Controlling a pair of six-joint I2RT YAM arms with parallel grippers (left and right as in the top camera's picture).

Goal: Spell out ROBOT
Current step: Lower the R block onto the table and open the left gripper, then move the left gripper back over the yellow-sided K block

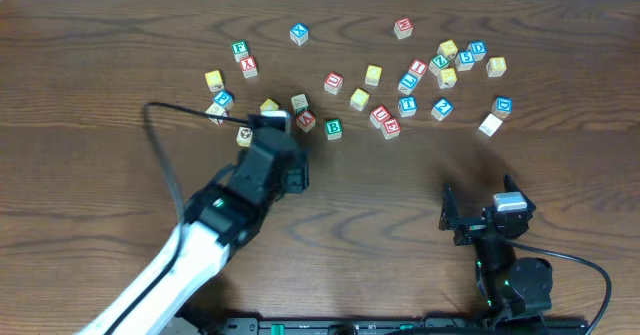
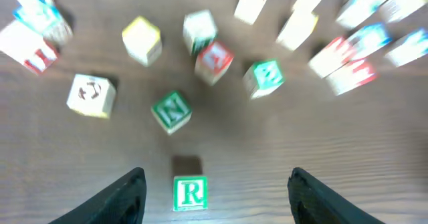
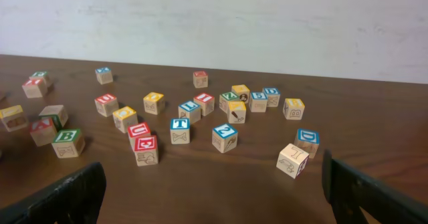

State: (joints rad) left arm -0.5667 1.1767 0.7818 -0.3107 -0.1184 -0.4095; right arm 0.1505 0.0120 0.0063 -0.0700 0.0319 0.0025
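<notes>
Many lettered wooden blocks lie scattered across the far half of the table. My left gripper [image 2: 217, 198] is open and is held well above the table; in the overhead view [image 1: 281, 151] it covers what is below it. A green R block [image 2: 190, 192] lies on the wood below its fingers, touching neither. Just beyond are a green N block [image 2: 171, 112], a red block [image 2: 214, 60] and a green B block [image 2: 264, 77], which also shows in the overhead view [image 1: 333, 128]. A blue T block [image 3: 179, 126] stands mid-table. My right gripper [image 3: 214, 200] is open and empty near the front edge [image 1: 480, 213].
A white I block [image 3: 292, 160] and a blue D block [image 3: 307, 139] are the nearest to my right gripper. A red E block [image 3: 145, 146] stands further left. A black cable [image 1: 160, 145] loops from the left arm. A pale wall stands behind the table.
</notes>
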